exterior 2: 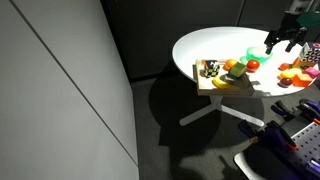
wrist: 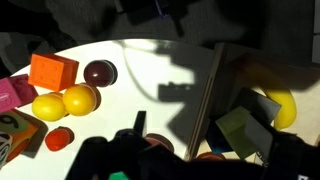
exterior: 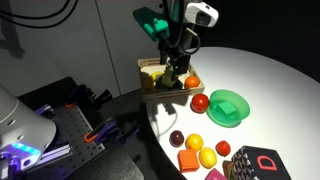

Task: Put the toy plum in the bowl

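Plum, glossy, round, apart from apparently plastic green bowl; jaws fully open.

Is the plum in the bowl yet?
Out: the toy plum sits on the table beside the orange block and yellow fruit, apart from the bowl.

Red "D" on dark block — no other legible txt, either ext. view.

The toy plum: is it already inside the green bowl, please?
No, the toy plum lies on the white table, apart from the bowl.
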Available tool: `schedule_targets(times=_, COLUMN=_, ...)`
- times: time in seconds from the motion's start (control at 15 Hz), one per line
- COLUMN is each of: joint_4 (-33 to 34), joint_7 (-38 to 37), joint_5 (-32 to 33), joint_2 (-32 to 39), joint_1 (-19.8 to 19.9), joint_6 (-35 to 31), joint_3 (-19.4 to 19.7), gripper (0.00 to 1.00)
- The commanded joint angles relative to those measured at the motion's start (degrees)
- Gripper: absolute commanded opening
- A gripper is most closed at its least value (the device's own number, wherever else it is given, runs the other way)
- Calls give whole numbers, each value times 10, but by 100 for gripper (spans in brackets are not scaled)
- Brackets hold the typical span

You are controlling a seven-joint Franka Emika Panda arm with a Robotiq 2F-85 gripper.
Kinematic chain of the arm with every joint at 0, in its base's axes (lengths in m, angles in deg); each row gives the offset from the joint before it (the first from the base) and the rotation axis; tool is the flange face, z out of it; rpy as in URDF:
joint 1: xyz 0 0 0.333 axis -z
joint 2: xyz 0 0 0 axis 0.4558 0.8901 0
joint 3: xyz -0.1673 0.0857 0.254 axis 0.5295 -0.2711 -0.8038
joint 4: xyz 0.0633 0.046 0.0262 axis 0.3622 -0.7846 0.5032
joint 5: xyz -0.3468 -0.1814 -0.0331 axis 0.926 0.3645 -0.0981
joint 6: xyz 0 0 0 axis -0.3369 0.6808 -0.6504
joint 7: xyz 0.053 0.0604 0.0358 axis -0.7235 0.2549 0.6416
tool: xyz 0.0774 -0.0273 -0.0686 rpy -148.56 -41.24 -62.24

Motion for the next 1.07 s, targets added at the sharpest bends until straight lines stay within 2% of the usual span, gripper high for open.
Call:
schedule_targets(times=0.0, joint_4=0, joint_7=37, joint_5=-27, joint_2=22, joint_1=9, joint_6=-47, joint_3=4, gripper=100)
schedule_targets(times=0.33, joint_4=-4, joint_7=33, joint_5=-5, joint_2=51, joint_1=21, joint_6=-75, joint_3=13, gripper=100)
schedule_targets(times=1.0, joint_4=3, joint_7=7, joint_5=125, joint_2=102, joint_1=48, joint_6=-81, joint_3=70, gripper=100)
